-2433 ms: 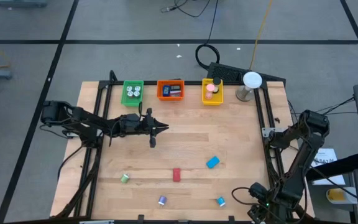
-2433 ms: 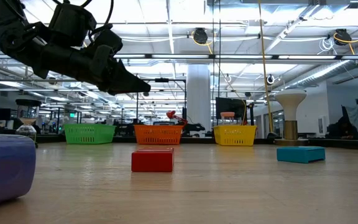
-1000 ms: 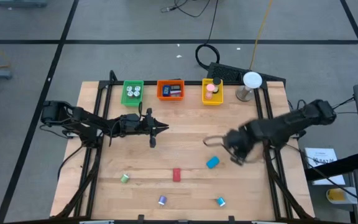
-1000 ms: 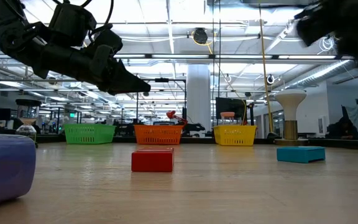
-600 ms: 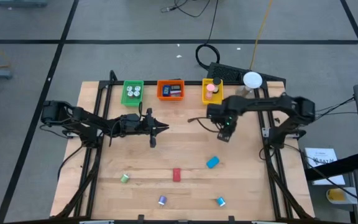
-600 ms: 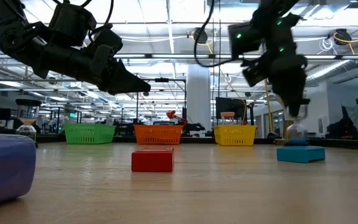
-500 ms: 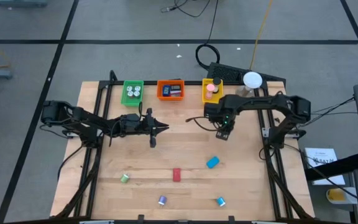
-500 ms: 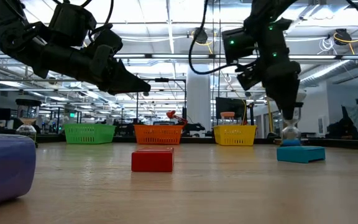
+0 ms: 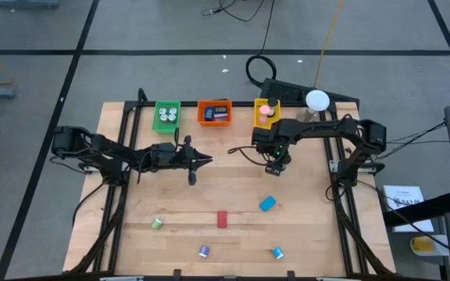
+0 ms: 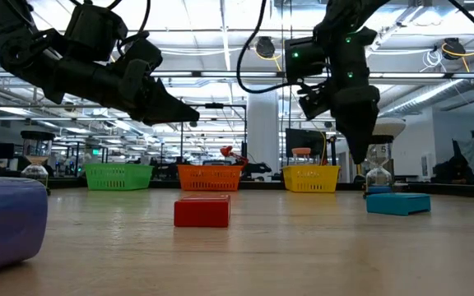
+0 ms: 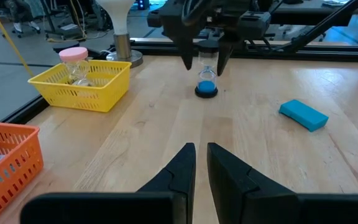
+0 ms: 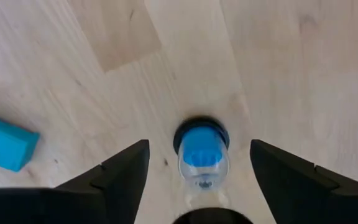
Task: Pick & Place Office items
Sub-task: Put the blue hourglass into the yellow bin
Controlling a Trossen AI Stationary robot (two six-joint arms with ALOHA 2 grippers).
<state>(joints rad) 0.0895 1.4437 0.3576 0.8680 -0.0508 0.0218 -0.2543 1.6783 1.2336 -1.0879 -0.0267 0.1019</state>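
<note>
The right gripper (image 9: 273, 165) hangs over the table (image 9: 233, 187) just in front of the yellow tray (image 9: 266, 119), its fingers (image 12: 122, 171) spread wide on either side of a small clear hourglass with blue sand (image 12: 201, 149) that stands upright on the wood; in the right wrist view there is a clear gap between each finger and the glass, so nothing is gripped. From above the hourglass is hidden under the gripper, and in the low view (image 10: 378, 177) only its pale outline shows behind the blue block (image 10: 397, 203). That blue block (image 9: 267, 204) lies on the table nearer than the gripper, apart from it. The left gripper (image 9: 207, 161) waits over the left middle of the table, its fingers (image 11: 178, 169) drawn close with only a thin slit between them and nothing held. A red block (image 9: 222, 219) lies near the middle front, a green roll (image 9: 156, 224) to its left, and a purple piece (image 9: 203, 251) and a small blue piece (image 9: 277, 252) sit by the near edge; their exact shapes are too small to make out. The green tray (image 9: 166, 117) holds four white rolls, the orange tray (image 9: 215, 113) something dark that cannot be identified, and the yellow tray a pink-capped piece.
</note>
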